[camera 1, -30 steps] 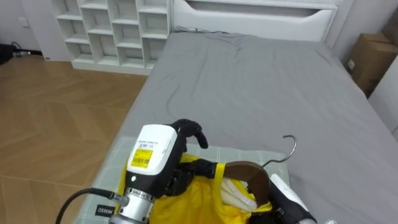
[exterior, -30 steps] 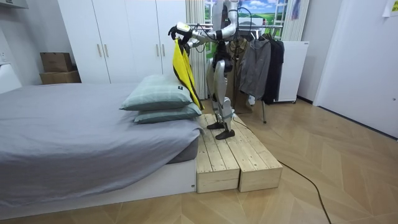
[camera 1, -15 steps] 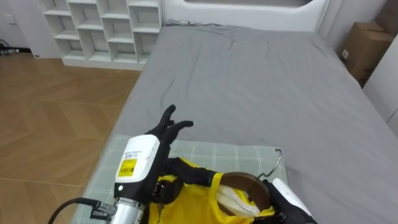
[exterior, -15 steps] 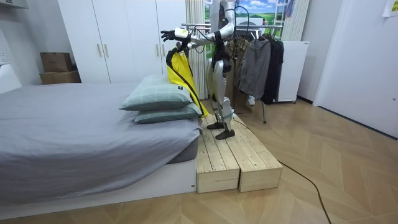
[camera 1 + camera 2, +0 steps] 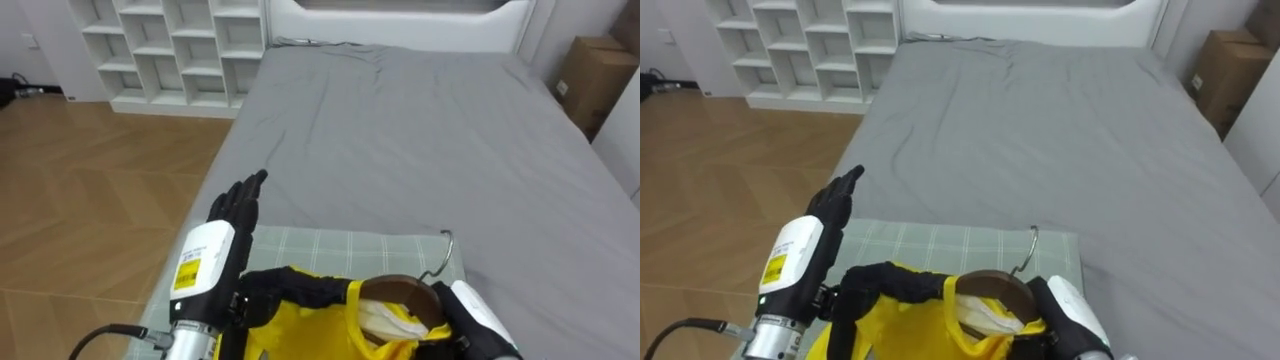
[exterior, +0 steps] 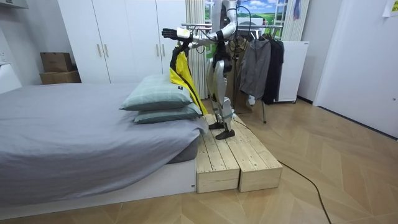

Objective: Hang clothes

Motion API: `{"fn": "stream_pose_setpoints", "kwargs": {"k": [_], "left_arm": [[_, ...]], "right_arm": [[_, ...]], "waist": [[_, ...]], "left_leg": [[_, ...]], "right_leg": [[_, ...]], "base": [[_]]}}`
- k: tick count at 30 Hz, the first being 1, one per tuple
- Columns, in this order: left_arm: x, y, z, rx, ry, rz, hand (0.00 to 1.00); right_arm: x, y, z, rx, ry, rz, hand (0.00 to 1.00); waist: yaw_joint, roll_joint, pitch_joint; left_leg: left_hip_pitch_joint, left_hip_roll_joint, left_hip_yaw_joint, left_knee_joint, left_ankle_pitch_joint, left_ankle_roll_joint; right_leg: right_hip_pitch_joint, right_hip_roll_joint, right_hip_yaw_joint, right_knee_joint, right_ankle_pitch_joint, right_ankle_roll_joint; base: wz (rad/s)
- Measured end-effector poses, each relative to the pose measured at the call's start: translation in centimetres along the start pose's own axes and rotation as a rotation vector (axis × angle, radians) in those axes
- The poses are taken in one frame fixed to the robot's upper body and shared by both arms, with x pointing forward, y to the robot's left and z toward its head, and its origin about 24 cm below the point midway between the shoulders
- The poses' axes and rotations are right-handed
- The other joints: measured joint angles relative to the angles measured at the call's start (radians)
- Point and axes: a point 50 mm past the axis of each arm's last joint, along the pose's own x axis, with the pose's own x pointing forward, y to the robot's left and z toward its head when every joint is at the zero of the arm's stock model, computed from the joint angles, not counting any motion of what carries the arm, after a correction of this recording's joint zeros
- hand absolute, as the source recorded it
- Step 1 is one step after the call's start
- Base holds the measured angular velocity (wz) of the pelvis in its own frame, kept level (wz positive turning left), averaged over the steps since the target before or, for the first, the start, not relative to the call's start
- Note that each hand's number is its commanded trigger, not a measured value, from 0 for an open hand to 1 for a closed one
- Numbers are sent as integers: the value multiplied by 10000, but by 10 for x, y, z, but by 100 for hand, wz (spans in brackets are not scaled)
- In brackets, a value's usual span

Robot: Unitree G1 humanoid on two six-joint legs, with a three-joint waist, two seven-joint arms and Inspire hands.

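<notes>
A yellow garment [image 5: 310, 325] with black trim hangs on a wooden hanger [image 5: 398, 291], whose metal hook [image 5: 441, 252] points up toward the bed. My right hand [image 5: 478, 318] sits at the hanger's right end, low in the left eye view, curled and holding it up. My left hand [image 5: 238, 202] is stretched forward above the garment with straight fingers, open and clear of the cloth. In the room view the yellow garment [image 6: 180, 71] dangles below my raised arms, and the left hand [image 6: 168, 32] reaches out over the pillows.
I stand on a wooden platform [image 6: 233, 155] beside the grey bed [image 5: 420, 130]. Checked pillows [image 5: 330, 248] lie right under the garment. A clothes rack [image 6: 261, 56] with dark clothes stands behind me. A white shelf unit [image 5: 170, 50] and a cardboard box [image 5: 590, 80] flank the bed's far end.
My left hand let go of the yellow cloth, straightened its fingers and stretched forward. The garment's left side dropped lower. The right hand kept the hanger.
</notes>
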Motion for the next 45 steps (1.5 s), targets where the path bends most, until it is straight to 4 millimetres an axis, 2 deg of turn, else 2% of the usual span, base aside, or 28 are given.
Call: {"fn": "stream_pose_setpoints", "kwargs": {"k": [8, 12, 20, 23, 26, 28, 30, 31, 32, 33, 34, 35, 36, 37, 38, 39, 40, 41, 42, 45], "left_arm": [[0, 4, -3, -106, 255, 574, 0], [0, 6, -6, -4, 335, 627, 0], [-6, 5, -12, -75, 711, 556, 0], [-8, 1, -16, -237, 1031, 313, 0], [-10, -1, -19, -194, 1176, 178, 0], [-17, -3, -25, -142, 1494, 34, 0], [-24, -4, -30, -135, 1793, -15, 0], [-25, -3, -32, -118, 1867, 12, 0], [-26, -1, -34, -118, 1973, 82, 0], [-26, -1, -35, -130, 2065, 142, 0], [-26, -1, -36, -159, 2112, 179, 0], [-26, -1, -37, -193, 2175, 207, 0], [-27, -3, -38, -218, 2222, 144, 0], [-28, -4, -38, -261, 2271, 98, 0], [-29, -5, -38, -390, 2346, 86, 0], [-28, -4, -39, -464, 2395, 160, 0], [-28, -2, -40, -499, 2441, 205, 0], [-29, -4, -42, -488, 2543, 150, 0], [-30, -6, -42, -500, 2598, 36, 0], [-31, -10, -42, -666, 2711, -68, 0]], "right_arm": [[0, -11, -4, 209, 192, -849, 100], [-1, -19, -3, 116, 129, -1354, 100], [-6, -17, -7, 141, 282, -1775, 100], [-10, -14, -16, 136, 653, -1842, 100], [-13, -11, -23, -36, 935, -1886, 100], [-15, -9, -24, -205, 996, -1810, 100], [-18, -7, -28, -165, 1148, -1808, 100], [-18, -7, -28, -165, 1157, -1798, 100], [-17, -7, -28, -169, 1130, -1850, 100], [-16, -8, -27, -185, 1097, -1927, 100], [-16, -9, -27, -167, 1105, -1960, 100], [-15, -8, -28, -143, 1176, -1967, 100], [-15, -8, -32, -168, 1341, -1949, 100], [-15, -7, -34, -172, 1452, -1931, 100], [-16, -4, -39, -158, 1649, -1912, 100], [-14, -3, -41, -164, 1760, -1824, 100], [-12, -2, -41, -189, 1776, -1755, 100], [-11, -1, -41, -265, 1814, -1674, 100], [-10, -1, -41, -352, 1785, -1680, 100], [-4, -3, -33, -564, 1484, -1773, 100]], "waist": [[-187, -50, 7], [-205, -125, 41], [-407, -229, 45], [-429, -260, 45], [-319, -397, 37], [-371, -473, 19], [-295, -602, 11], [-173, -651, 17], [8, -712, 31], [194, -722, 55], [292, -718, 58], [545, -654, 90], [709, -683, 121], [742, -678, 124], [825, -764, 94], [956, -812, 105], [977, -802, 130], [939, -690, 183], [797, -595, 217], [353, -408, 233]], "left_leg": [[75, 40, 80, -109, 1, 1], [84, 58, 281, -139, 0, 0], [70, 51, 518, -94, -8, 3], [63, 102, 873, -53, -51, 63], [-122, 159, 1318, 59, -75, 100], [-99, 198, 1620, 100, -107, 121], [-52, 376, 2233, 285, -308, 129], [-33, 436, 2474, 353, -366, 121], [-38, 581, 2933, 514, -510, 99], [-88, 777, 3346, 805, -681, 98], [-114, 926, 3627, 959, -778, 92], [-157, 1246, 4124, 1240, -1011, 36], [-175, 1383, 4570, 1505, -1184, -6], [-149, 1437, 4775, 1641, -1272, -40], [-108, 1601, 5185, 2005, -1506, -138], [-125, 1829, 5458, 2493, -1757, -260], [-128, 2005, 5553, 2745, -1866, -335], [-135, 2292, 5697, 3006, -1933, -443], [-135, 2455, 5793, 3087, -1950, -507], [-141, 2604, 6175, 3004, -1860, -668]], "right_leg": [[-2, -7, 33, -8, -1, 2], [-76, -4, 236, 20, 3, 7], [-228, -19, 456, 192, 4, 60], [-302, -2, 597, 224, 23, 89], [-751, 31, 892, 577, 24, 90], [-881, 71, 1111, 705, 31, 101], [-1131, 195, 1287, 882, 63, 108], [-1234, 208, 1187, 958, 76, 85], [-1416, 183, 574, 1083, 145, -6], [-1547, 102, -420, 1081, 297, -64], [-1633, 63, -1098, 1059, 384, -66], [-1769, -26, -2070, 1356, 355, 116], [-2018, -686, -2911, 2298, -21, 240], [-2111, -1103, -3152, 2738, -165, 303], [-2168, -1914, -3351, 3228, -189, 408], [-2192, -2319, -3299, 3264, -105, 731], [-2229, -2323, -3331, 3263, -106, 741], [-2233, -2093, -3445, 3120, -34, 587], [-2226, -1880, -3390, 2971, 11, 516], [-2416, -1591, -3303, 2743, 48, 448]], "base": [[-4], [-11], [-9], [-16], [-34], [-44], [-62], [-99], [-120], [-124], [-129], [-120], [-111], [-101], [-103], [-101], [-80], [-55], [-44], [-37]]}}
